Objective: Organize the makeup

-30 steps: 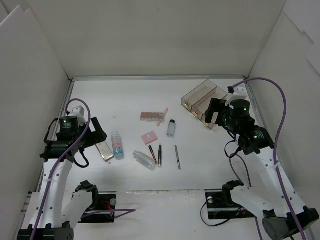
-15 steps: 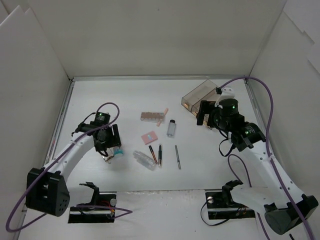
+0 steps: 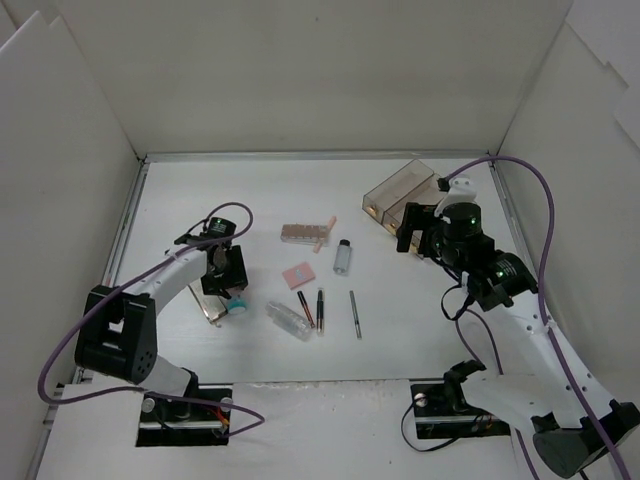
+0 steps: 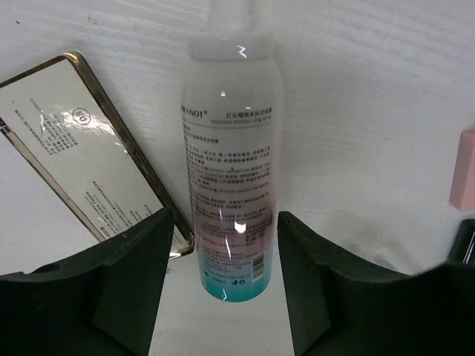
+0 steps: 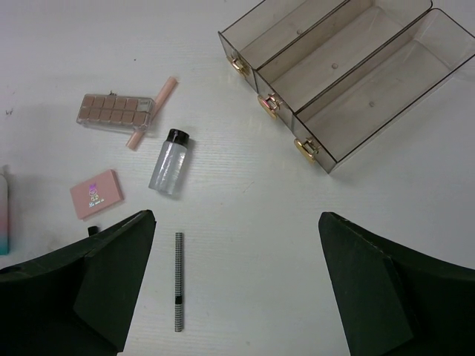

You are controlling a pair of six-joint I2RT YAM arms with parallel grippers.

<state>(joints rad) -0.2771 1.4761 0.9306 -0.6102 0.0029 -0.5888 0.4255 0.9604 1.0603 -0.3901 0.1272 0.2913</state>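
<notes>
My left gripper [image 4: 226, 293] is open, its fingers on either side of the teal base of a white, pink and teal bottle [image 4: 234, 170] lying on the table, with gaps on both sides. In the top view this gripper [image 3: 226, 283] is over the bottle [image 3: 237, 305]. The silver case [image 4: 70, 144] lies just left of it. My right gripper [image 5: 234, 289] is open and empty, high above the table. Below it lie the brown palette [image 5: 116, 111], peach stick [image 5: 154, 110], clear bottle [image 5: 169, 162], pink compact [image 5: 96, 193] and a checked pencil [image 5: 178, 280].
The smoky three-compartment tray [image 5: 349, 111] stands at the back right [image 3: 398, 190], its compartments bare. Another clear bottle [image 3: 288, 320] and two dark pencils [image 3: 312, 308] lie near the middle. White walls close in the table on three sides.
My left arm has swung right and forward, bringing its open gripper down around the teal-based bottle. My right gripper shifted slightly near the tray and stays open.
</notes>
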